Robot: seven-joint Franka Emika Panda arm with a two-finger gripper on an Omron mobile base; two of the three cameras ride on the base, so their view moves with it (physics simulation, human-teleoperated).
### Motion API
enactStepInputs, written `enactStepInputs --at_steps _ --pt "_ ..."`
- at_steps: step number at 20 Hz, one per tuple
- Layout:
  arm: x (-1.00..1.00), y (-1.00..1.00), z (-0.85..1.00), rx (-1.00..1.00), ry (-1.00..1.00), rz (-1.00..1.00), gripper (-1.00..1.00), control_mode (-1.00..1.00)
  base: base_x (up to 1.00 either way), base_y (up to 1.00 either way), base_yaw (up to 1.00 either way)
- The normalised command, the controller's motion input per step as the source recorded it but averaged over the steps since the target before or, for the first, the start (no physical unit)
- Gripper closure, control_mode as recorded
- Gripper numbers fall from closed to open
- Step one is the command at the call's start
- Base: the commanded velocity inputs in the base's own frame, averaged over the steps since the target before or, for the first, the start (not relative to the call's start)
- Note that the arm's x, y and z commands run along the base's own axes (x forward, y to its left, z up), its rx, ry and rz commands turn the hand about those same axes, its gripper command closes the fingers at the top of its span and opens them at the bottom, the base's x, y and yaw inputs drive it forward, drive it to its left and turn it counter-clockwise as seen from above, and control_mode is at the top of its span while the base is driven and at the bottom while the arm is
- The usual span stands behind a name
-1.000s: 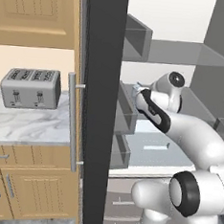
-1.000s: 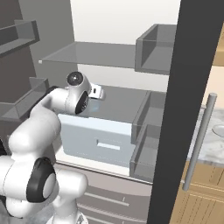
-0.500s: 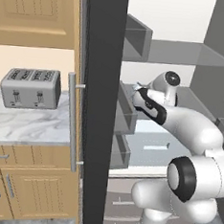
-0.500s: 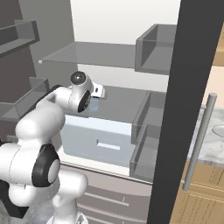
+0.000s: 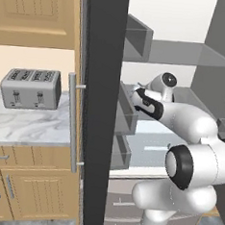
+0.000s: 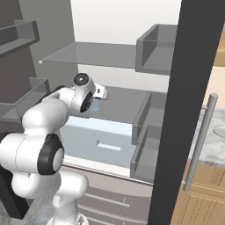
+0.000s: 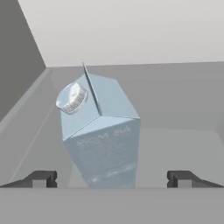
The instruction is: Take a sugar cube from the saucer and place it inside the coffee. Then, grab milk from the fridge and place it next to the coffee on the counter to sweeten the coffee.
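Observation:
The milk [image 7: 103,140], a blue-grey carton with a peaked top and a round pale cap, stands upright on a grey shelf of the fridge [image 5: 100,108]. It sits close in front of my gripper [image 7: 111,178], centred between the two dark fingertips [image 7: 41,178], which stand wide apart and do not touch it. The gripper is open. From the left base view my hand [image 5: 147,100] reaches over the middle shelf, just past the door bins. In the right base view the hand [image 6: 100,92] is above that same shelf [image 6: 127,103].
The open dark fridge door [image 6: 189,88] with its silver handle [image 6: 200,140] stands to the right, and grey door bins [image 6: 149,118] jut inward. A pale drawer [image 6: 99,140] lies under the shelf. A toaster [image 5: 30,88] sits on the marble top [image 5: 26,124] to the left.
My arm's elbow has swung up and nearer the fridge while the hand stays at the middle shelf. The jaws remain wide apart.

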Motion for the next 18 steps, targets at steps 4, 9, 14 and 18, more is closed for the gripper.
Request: enactStepInputs --at_steps 4,9,14,18 --pt "0.13 0.0 -0.06 0.0 0.0 0.0 -1.0 -1.0 0.0 0.0 0.0" --pt "0.13 0.0 -0.05 0.0 0.0 0.0 -1.0 -1.0 0.0 0.0 0.0" --pt "0.16 0.03 -0.03 0.0 0.0 0.0 -1.0 -1.0 0.0 0.0 0.0" --pt "0.19 0.04 -0.03 0.0 0.0 0.0 -1.0 -1.0 0.0 0.0 0.0"
